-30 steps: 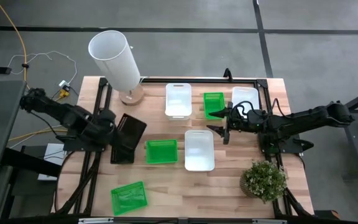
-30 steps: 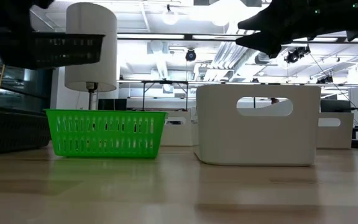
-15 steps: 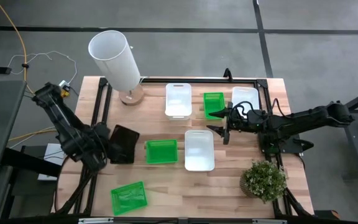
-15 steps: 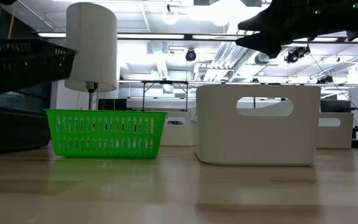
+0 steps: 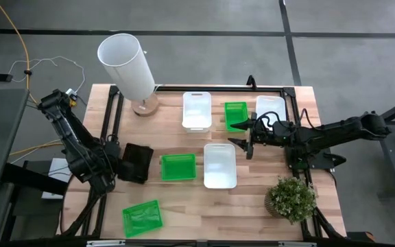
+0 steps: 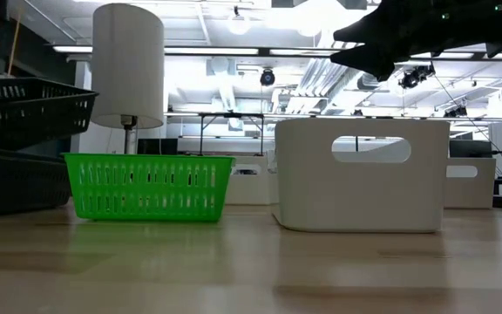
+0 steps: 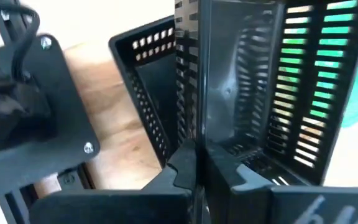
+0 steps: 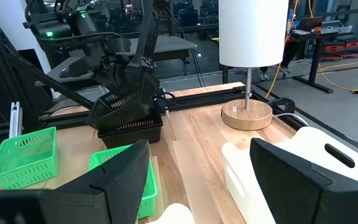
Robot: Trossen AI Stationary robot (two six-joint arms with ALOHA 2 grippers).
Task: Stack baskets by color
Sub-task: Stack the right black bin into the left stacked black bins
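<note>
Mostly unsorted: left gripper [image 7: 194, 171], clamped on a black basket [image 5: 135, 162], holds it over another black one; green basket [image 5: 178, 167] and white basket [image 5: 220, 165] lie scattered; right gripper [image 5: 247, 141] hangs open, empty.

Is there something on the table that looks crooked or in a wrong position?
Yes. The black basket held in the left gripper sits tilted above another black basket, not nested flat. The green basket at the front edge also lies turned at an angle to the table edge. Nothing looks spilled or broken.
</note>
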